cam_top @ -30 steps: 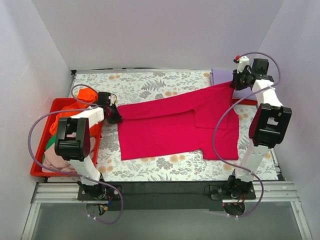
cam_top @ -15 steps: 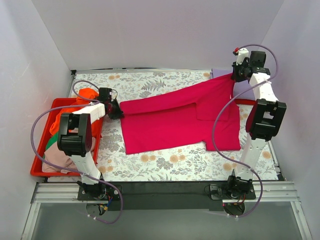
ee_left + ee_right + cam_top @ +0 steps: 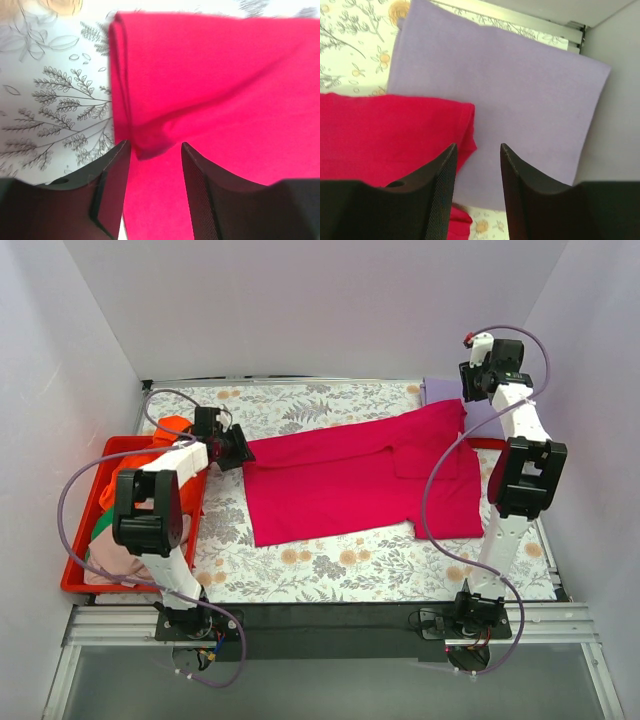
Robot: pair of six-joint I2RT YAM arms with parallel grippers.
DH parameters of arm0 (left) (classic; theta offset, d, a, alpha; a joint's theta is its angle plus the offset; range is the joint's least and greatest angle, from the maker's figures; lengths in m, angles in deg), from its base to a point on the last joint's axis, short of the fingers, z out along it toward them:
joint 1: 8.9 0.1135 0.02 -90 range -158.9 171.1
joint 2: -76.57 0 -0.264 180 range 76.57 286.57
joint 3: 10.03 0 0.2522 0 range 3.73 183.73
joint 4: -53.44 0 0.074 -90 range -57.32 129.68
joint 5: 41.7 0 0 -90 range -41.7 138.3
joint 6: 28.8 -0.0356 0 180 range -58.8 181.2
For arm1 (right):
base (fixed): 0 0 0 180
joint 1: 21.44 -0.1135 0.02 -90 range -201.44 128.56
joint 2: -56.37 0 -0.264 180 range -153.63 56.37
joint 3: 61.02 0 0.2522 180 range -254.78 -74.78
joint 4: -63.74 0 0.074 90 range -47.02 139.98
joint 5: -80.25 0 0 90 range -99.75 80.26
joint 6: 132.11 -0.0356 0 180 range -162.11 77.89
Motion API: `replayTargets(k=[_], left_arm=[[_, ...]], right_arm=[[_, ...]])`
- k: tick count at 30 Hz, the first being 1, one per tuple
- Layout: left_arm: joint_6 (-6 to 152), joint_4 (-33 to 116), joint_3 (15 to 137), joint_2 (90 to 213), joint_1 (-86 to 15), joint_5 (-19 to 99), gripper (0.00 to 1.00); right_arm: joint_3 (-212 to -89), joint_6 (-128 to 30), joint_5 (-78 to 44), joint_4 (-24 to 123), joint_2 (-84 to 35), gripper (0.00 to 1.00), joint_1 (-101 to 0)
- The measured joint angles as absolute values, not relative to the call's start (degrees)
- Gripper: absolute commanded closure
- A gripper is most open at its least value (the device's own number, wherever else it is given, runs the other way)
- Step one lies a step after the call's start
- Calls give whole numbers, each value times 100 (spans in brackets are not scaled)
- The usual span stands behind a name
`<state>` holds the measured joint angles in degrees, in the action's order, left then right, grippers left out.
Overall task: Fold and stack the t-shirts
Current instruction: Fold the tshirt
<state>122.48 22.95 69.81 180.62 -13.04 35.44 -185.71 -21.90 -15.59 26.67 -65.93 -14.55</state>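
Note:
The crimson-red t-shirt (image 3: 350,480) lies spread across the floral table, its far edge folded over. My left gripper (image 3: 238,447) is open at the shirt's left end. In the left wrist view my left gripper (image 3: 155,150) hangs over the folded red edge (image 3: 225,90), gripping nothing. My right gripper (image 3: 468,390) is open and raised at the back right. In the right wrist view my right gripper (image 3: 476,147) is above the folded lavender t-shirt (image 3: 520,100), with the red shirt's corner (image 3: 385,130) just to its left. The lavender shirt also shows in the top view (image 3: 445,393).
A red plastic tray (image 3: 75,575) stands at the left edge and holds an orange shirt (image 3: 165,435), a green one (image 3: 100,525) and a beige-pink one (image 3: 110,560). White walls close in the table at the back and on both sides.
Both grippers carried the shirt's far edge toward the back, then let it go. The edge now lies flat, and the right gripper has lifted off toward the back right corner.

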Motion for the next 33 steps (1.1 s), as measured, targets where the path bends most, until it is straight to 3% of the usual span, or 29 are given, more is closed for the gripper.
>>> replayTargets(k=[5,11,17,21,25,33], left_arm=[[11955,2247,6935,17072,-1304,3590,49],[11605,2144,6514,15494,-1300,3363,43],[11846,1810,5602,14875,-1308,2810,55],[12320,1377,4844,14602,-1590,2696,57],[12816,870,4608,14276,-2292,2663,58],[13280,695,4243,14134,-2364,2751,59]], right_arm=[[-17837,-1886,-1515,2702,-5926,52,-1404],[-16748,-896,-2466,2197,-4442,34,-1391],[-15575,728,-3741,969,-3316,34,-1623],[-14154,1646,-4068,236,-2864,34,-2069],[-13315,1952,-4022,-255,-2632,35,-2307],[-12342,1980,-3183,-109,-2132,34,-2390]])
